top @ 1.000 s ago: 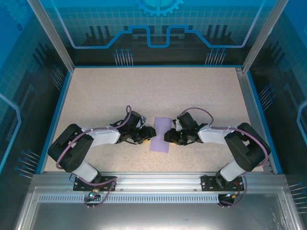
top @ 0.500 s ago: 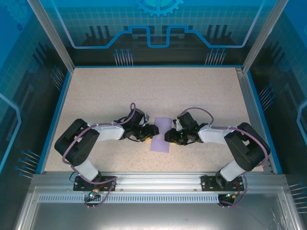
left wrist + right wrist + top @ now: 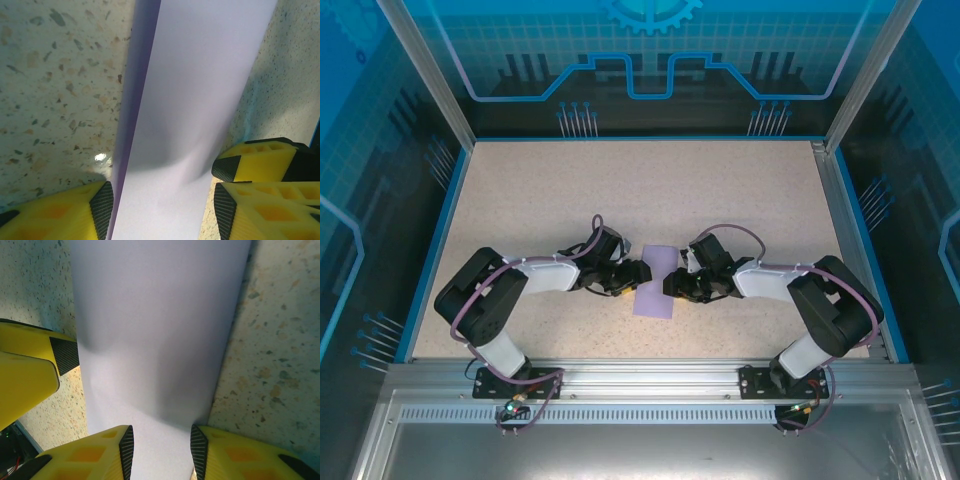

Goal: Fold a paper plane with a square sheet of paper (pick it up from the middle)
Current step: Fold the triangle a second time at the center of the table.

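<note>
On the left, my arm has pushed its elbow out toward the far side over the last second and carried my left jaws a little closer to the left edge of the square sheet of paper (image 3: 655,283). Those jaws have also widened. In the left wrist view their pads (image 3: 102,205) stand either side of the lavender strip (image 3: 185,100), and a sliver of speckled worktop (image 3: 650,190) shows between the right pad and the paper's edge, so I read them as released rather than pinching. The sheet itself has not shifted. It lies mid-worktop between my two arms as a narrow strip running near to far, one long side darker as if a flap is folded over. On the right nothing has moved: my right jaws sit midway along the paper, pads (image 3: 127,450) close together, but I cannot tell whether they grip or merely rest. I judge the crease is being let go, with no pointed dart formed yet.
</note>
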`<state>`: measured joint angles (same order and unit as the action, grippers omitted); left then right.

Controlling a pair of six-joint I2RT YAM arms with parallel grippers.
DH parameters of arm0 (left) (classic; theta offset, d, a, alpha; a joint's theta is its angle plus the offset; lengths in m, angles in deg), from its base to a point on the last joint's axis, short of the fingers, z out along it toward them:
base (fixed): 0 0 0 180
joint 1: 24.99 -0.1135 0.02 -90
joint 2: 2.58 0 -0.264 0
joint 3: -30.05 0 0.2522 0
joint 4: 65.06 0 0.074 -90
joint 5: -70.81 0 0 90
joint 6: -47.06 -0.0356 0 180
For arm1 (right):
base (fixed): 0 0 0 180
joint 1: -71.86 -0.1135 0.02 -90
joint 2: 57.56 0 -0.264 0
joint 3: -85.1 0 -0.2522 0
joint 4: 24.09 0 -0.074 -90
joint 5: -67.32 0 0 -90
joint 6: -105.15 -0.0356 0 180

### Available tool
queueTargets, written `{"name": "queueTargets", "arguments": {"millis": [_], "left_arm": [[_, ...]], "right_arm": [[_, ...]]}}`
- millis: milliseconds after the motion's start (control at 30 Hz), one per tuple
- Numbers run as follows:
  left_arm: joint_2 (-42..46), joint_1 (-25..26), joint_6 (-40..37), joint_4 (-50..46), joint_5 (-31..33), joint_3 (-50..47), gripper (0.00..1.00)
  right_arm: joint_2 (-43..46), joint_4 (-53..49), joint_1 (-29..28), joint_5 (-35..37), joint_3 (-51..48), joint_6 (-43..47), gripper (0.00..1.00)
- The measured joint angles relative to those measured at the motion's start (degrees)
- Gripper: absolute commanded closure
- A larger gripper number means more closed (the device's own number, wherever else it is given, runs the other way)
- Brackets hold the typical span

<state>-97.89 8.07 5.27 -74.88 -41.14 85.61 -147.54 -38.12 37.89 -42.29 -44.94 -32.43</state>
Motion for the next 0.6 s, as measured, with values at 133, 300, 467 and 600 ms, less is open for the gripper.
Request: {"name": "queueTargets", "arguments": {"millis": [133, 300, 467, 600], "left_arm": [[-0.26, 0.11, -0.33, -0.22, -0.09, 0.22, 0.41], [-0.46, 0.11, -0.33, -0.48, -0.48, 0.57, 0.42], [-0.46, 0.11, -0.15, 0.94, -1.86, 0.52, 0.43], [-0.44, 0.11, 0.09, 2.84, -3.23, 0.28, 0.43]], "right_arm": [[0.0, 0.04, 0.02, -0.09, 0.0, 0.0, 0.61], [-0.04, 0.11, 0.26, -0.39, 0.0, 0.0, 0.61], [-0.04, 0.17, 0.28, -0.57, 0.0, 0.0, 0.6], [-0.04, 0.57, 0.44, -0.83, -0.24, -0.02, 0.6]]}}
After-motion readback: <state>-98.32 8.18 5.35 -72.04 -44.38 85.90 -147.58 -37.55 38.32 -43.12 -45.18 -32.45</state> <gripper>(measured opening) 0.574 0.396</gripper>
